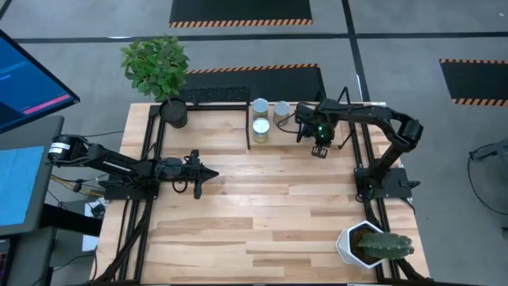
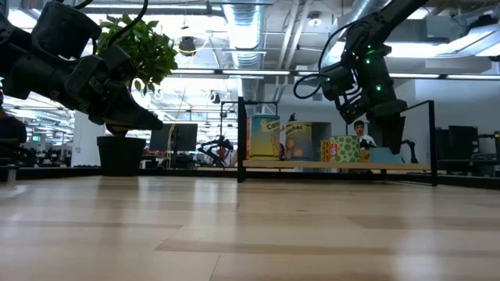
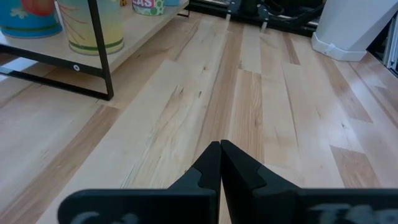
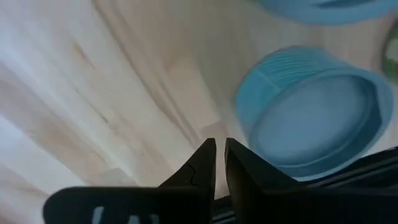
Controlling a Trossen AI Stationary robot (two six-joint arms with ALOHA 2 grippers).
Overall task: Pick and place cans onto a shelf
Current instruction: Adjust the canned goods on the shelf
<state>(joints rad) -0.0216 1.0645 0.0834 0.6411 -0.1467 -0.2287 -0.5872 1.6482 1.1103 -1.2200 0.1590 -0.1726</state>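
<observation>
Fingers (image 3: 211, 171) of the left gripper (image 3: 220, 163) press together above pale planked wood; right gripper (image 4: 219, 163) hangs barely parted beside a ribbed blue can (image 4: 314, 115).

Hidden and cut-off bits around the shelf

From above, the right arm (image 1: 373, 119) covers the right end of the shelf (image 1: 238, 107), so only three cans (image 1: 261, 127) can be counted there. In the right wrist view a pale-blue can top (image 4: 317, 121) is blurred, and a second one (image 4: 323, 5) is cut off by the edge. Can labels (image 2: 266, 136) in the low view are too small to read. The cactus pot (image 1: 353, 242) partly runs off the left wrist picture's edge.
</observation>
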